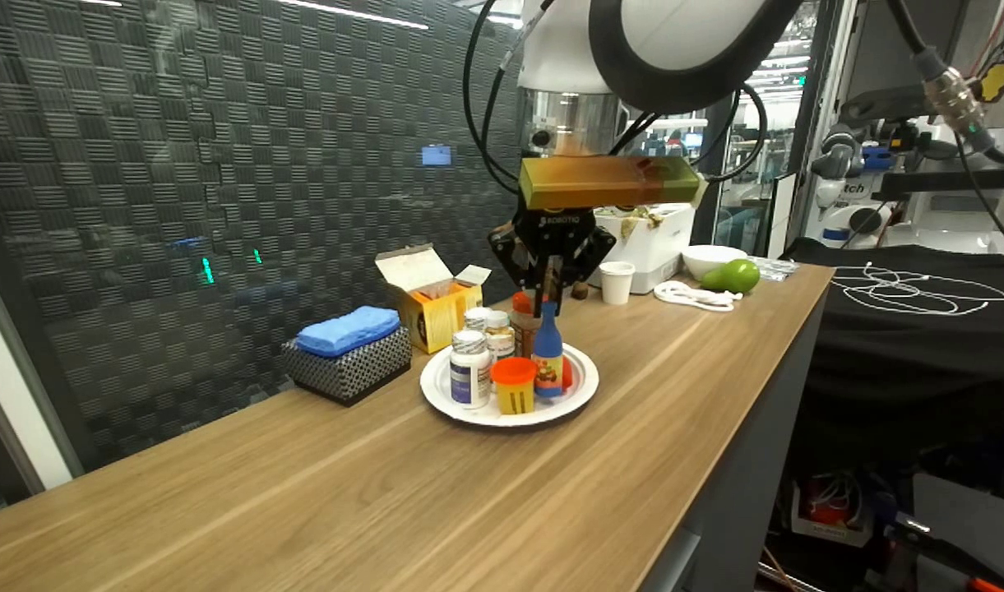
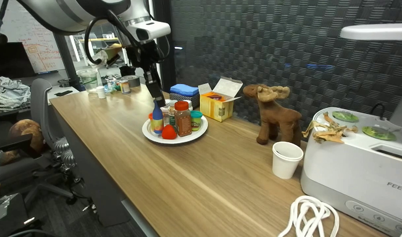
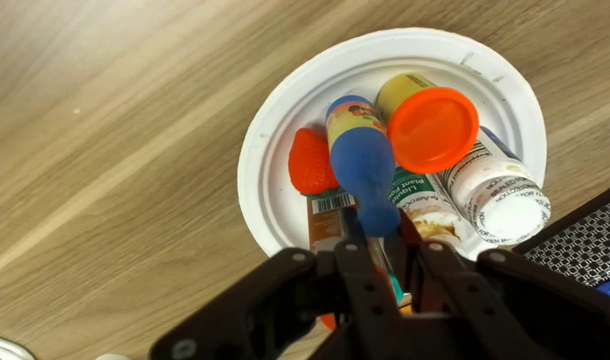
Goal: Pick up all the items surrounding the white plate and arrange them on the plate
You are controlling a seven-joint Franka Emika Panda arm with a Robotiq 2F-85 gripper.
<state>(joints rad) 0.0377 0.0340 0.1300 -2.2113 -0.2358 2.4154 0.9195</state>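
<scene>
Currently the hand (image 1: 548, 307) is clamped on the top of the blue bottle (image 3: 362, 155), one finger to each side of the narrow neck. That bottle is upright in both exterior views, its base within the rim of the white plate (image 3: 252, 165); whether the base bears any weight there I cannot tell. Just beside it in the wrist view are a red strawberry (image 3: 310, 162) and a yellow tub (image 3: 430, 129) with an orange lid, one on each flank. Next to the strawberry stands a jar (image 2: 183, 122) with a red cap and reddish-brown contents, and near the jar, in an exterior view, a teal-lidded tub (image 2: 196, 121), part of its brand lettering showing. Two more containers show plainly in the wrist view: a plant food bottle (image 3: 418, 192) with a green band on its label, and a supplement bottle (image 3: 499, 200) with printed seal lettering around its cap. Another white-capped bottle (image 1: 475, 317) stands behind these in an exterior view, mostly hidden. The plate lies on the wood-grain bench (image 1: 304, 493). Near it, along the dark wall (image 1: 263, 164), are a folded blue cloth (image 1: 349, 330) on top of a patterned box (image 1: 352, 367) and a yellow carton (image 1: 455, 318) with its flaps open. Well apart from the plate, a brown plush moose (image 2: 278, 119) and white paper cups (image 2: 286, 166) stand near a white appliance (image 2: 349, 174).
</scene>
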